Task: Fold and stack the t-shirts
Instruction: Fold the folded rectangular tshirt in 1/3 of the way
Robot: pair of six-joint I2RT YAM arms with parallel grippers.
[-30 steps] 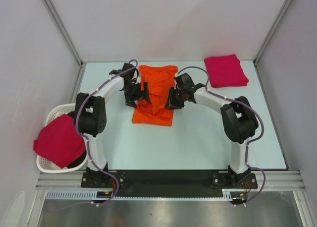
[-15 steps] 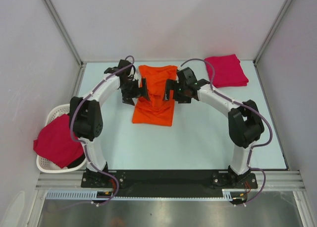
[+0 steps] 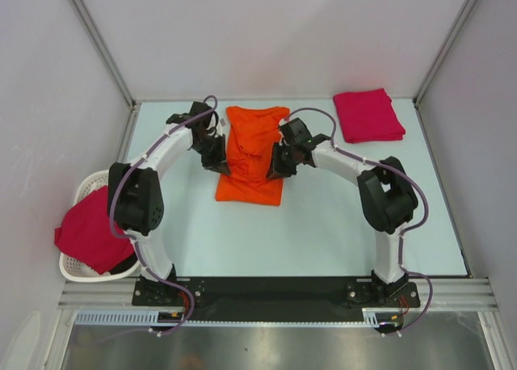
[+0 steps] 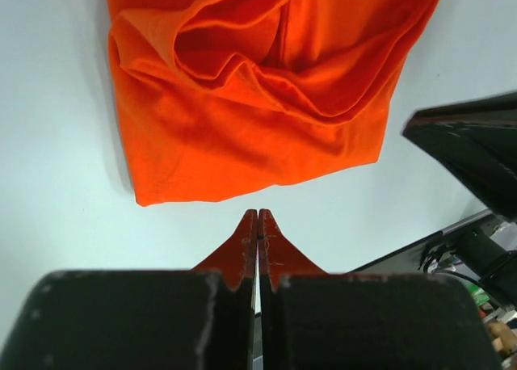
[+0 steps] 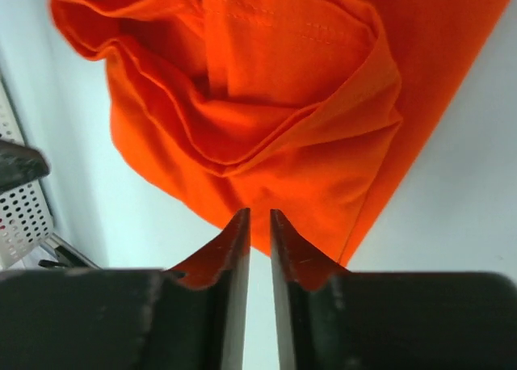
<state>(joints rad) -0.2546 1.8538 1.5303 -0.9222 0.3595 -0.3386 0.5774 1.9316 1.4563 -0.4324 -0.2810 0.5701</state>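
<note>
- Top view: the orange t-shirt lies part-folded on the table, between the two tools. The left tool sits at one long edge and the right tool at the other. A folded crimson t-shirt lies well beyond the right tool. Another crimson t-shirt hangs over the basket, to the left of the left tool. Jaw state cannot be read here.
- Left wrist view: the left tool is clenched, with the jaws pressed together and nothing between them. The orange t-shirt lies ahead of the tips, a strip of bare table between. Loose ridges show in the upper layer.
- Right wrist view: the right tool is all but closed, leaving only a slit with no cloth visible in it. Its tips reach the near hem of the orange t-shirt. This view shows the stitched seam and the stacked layers.
- Handling: the shirt is judged light, limp and non-fragile, and it will sag and drag. Pinch all layers at an outer edge, both tools level.
</note>
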